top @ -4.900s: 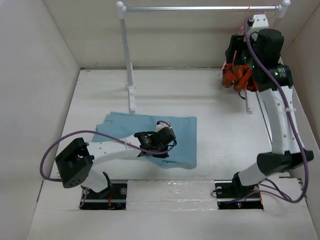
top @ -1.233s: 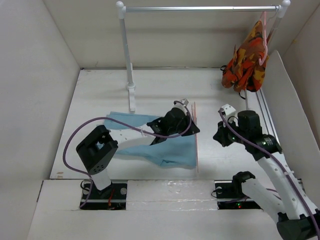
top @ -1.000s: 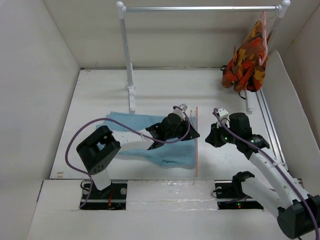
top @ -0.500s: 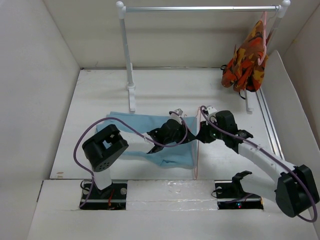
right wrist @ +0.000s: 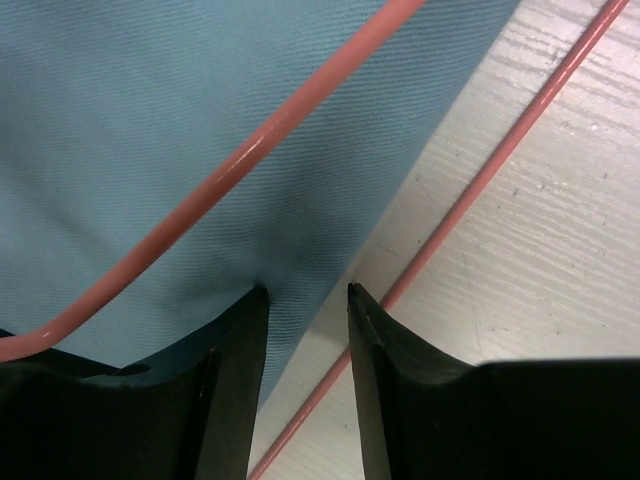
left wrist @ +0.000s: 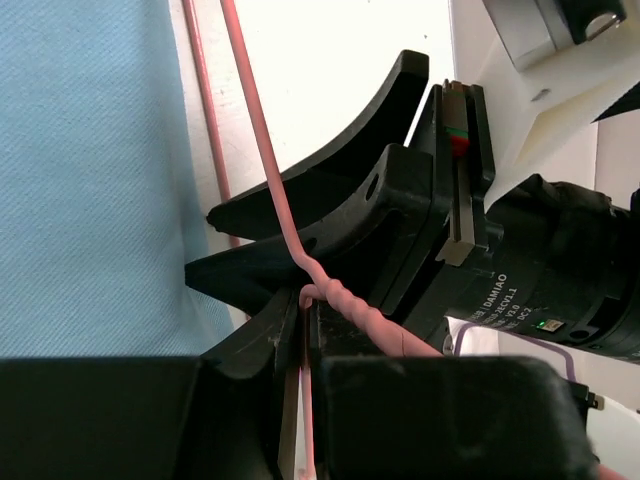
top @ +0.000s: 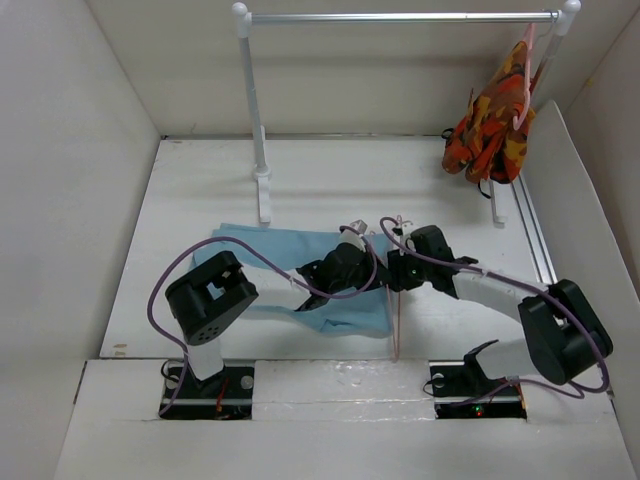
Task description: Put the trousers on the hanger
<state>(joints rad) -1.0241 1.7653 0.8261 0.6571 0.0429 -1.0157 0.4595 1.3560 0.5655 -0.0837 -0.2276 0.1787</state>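
Note:
The light blue trousers (top: 345,312) lie flat on the table, partly under my left arm. The thin pink hanger (top: 396,325) stands on edge along their right side. My left gripper (top: 378,268) is shut on the hanger's wire (left wrist: 305,330) just below its twisted neck. My right gripper (top: 393,272) faces it from the right, almost touching. In the right wrist view it (right wrist: 305,293) is open, with the right edge of the trousers (right wrist: 200,110) between its fingertips. One hanger bar (right wrist: 250,150) crosses above the cloth. Another bar (right wrist: 480,180) lies by the bare table.
A white clothes rack with a metal rail (top: 400,17) stands at the back, its left post (top: 258,120) just behind the trousers. An orange-red patterned garment (top: 495,125) hangs at the rail's right end. White walls enclose the table.
My right arm has swung left from the right side to the hanger and the trousers' edge, and its jaws have partly closed. The left gripper keeps hold of the hanger, shifted slightly nearer.

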